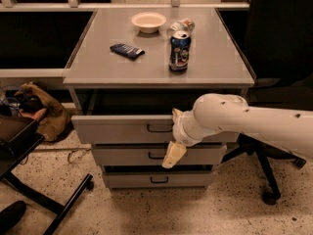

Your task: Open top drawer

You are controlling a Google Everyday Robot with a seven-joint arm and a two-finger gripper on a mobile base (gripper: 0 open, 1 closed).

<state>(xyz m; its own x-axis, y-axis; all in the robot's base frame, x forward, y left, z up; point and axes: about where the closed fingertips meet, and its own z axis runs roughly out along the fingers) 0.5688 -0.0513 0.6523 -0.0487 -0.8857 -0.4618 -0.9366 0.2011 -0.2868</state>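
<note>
Claw (173, 154), fully open, hangs below-right of the wide light-grey top drawer's (117, 130) small dark bar handle (159, 128). Best pull straight outward and level, clear of the narrower grey middle drawer (122, 156).

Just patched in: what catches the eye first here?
A white arm reaches in from the right, its pincer straddling the front of the top drawer, which looks partly pulled out. On the tabletop stand a can and a bowl.

White tubular arm (244, 120), cream end effector (172, 156) at its lower-left tip
</note>
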